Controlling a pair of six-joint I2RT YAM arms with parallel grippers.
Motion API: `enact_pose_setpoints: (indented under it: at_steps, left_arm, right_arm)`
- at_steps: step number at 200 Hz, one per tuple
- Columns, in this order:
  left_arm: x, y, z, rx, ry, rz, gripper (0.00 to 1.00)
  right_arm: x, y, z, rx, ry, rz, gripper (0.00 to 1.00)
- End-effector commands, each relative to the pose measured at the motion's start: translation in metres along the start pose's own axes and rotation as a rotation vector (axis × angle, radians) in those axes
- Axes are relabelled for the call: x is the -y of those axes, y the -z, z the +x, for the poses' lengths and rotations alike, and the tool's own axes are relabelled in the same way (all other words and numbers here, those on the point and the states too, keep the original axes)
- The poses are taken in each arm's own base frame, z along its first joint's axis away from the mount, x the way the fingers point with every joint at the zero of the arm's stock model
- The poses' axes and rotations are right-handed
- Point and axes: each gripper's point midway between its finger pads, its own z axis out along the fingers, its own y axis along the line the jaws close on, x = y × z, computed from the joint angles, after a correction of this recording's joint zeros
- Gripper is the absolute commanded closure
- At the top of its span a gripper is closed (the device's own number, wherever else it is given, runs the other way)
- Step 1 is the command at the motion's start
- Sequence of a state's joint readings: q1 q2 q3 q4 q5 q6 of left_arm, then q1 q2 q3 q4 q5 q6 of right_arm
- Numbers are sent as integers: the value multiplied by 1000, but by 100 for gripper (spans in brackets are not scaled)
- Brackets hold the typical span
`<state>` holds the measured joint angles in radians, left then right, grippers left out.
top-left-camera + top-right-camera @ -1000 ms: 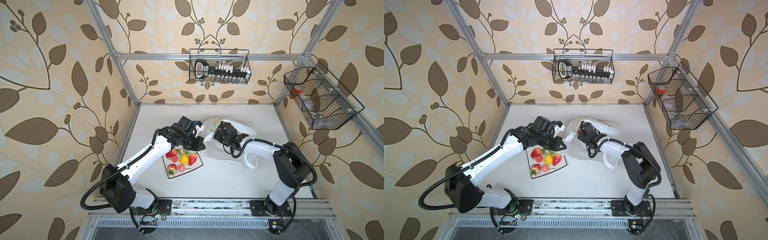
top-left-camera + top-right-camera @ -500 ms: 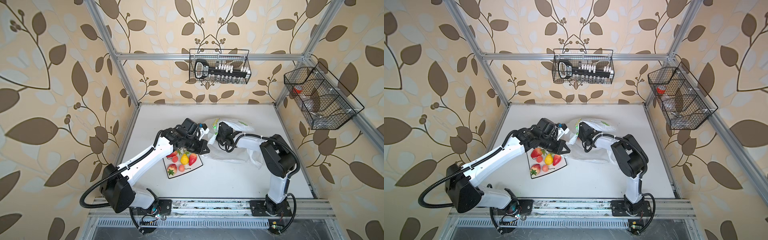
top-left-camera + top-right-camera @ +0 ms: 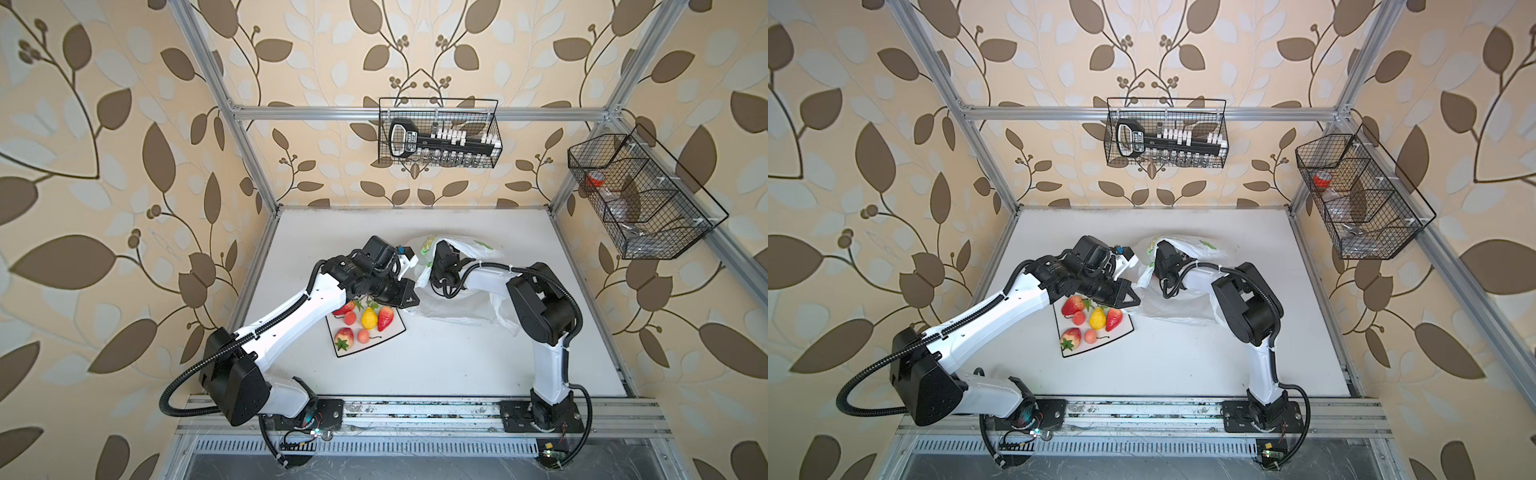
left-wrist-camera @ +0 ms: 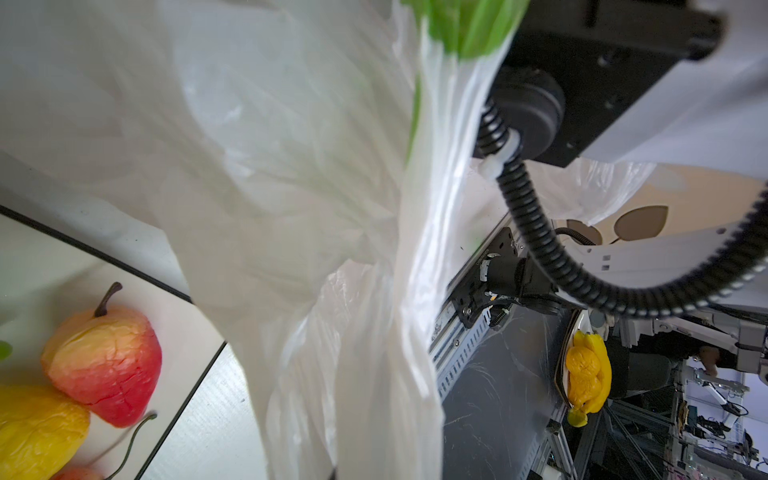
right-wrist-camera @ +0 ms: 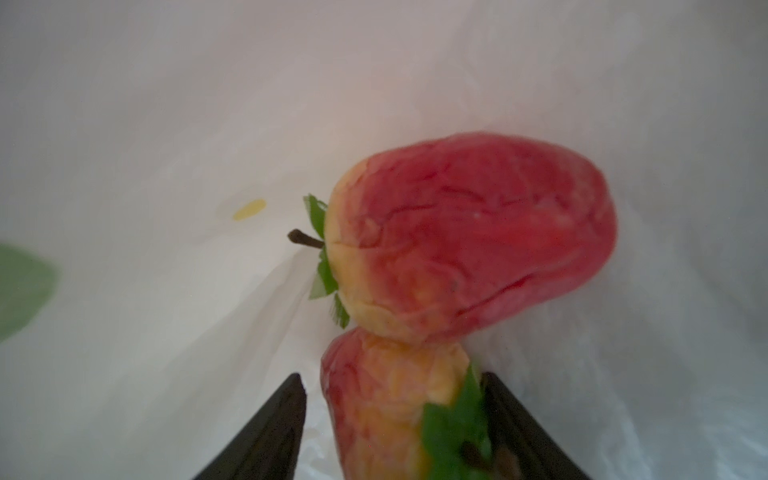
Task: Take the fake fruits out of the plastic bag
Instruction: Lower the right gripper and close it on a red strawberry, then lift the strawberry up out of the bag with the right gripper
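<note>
Right wrist view: right gripper (image 5: 392, 376) fingers parted, straddling near strawberry (image 5: 386, 415) inside the plastic bag (image 5: 166, 124). Sliver of gap on one side, green cap against the other finger, so not clamped as far as shown. Second strawberry (image 5: 469, 237) touches it, just beyond. Both glossy, with wrinkled red-to-yellow skin, soft-looking, stiff green caps. Bag film is thin, translucent, crinkly, probably slippery.

Left gripper (image 3: 409, 297) fully closed; film bunches toward it, so it looks pinched on the bag's mouth edge. In both top views the bag slumps slightly toward 1 o'clock of table (image 3: 415, 374) centre.

Plate (image 3: 397, 330), square, white, dark-rimmed, at the bag's 8 o'clock, carries six fake fruits: three strawberries, yellow pear (image 3: 368, 319), two small round ones.

Judgement: mostly done, at least two left inside.
</note>
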<state>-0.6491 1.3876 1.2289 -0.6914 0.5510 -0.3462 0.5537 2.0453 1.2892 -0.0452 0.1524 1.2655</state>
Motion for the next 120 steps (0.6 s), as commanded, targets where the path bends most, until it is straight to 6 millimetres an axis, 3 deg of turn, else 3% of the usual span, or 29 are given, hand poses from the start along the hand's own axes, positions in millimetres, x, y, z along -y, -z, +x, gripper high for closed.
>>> enact_pose_setpoints:
  at_steps: [1,47,95,120]
  left_arm:
    - [16,8,-2,5,-37,38,100]
    - [9,7,0,1,-27,7,100]
    - [0,8,-9,46,-1,-47,100]
    - [-4,11,-18,94,15,-87,100]
  right_arm:
    - [8,-10,5,-21,-36,40,38]
    - [1,-4,0,-10,-19,22,50]
    - [-24,23,-16,34,36,-46,56]
    - [-25,38,-19,39,59,-64,56]
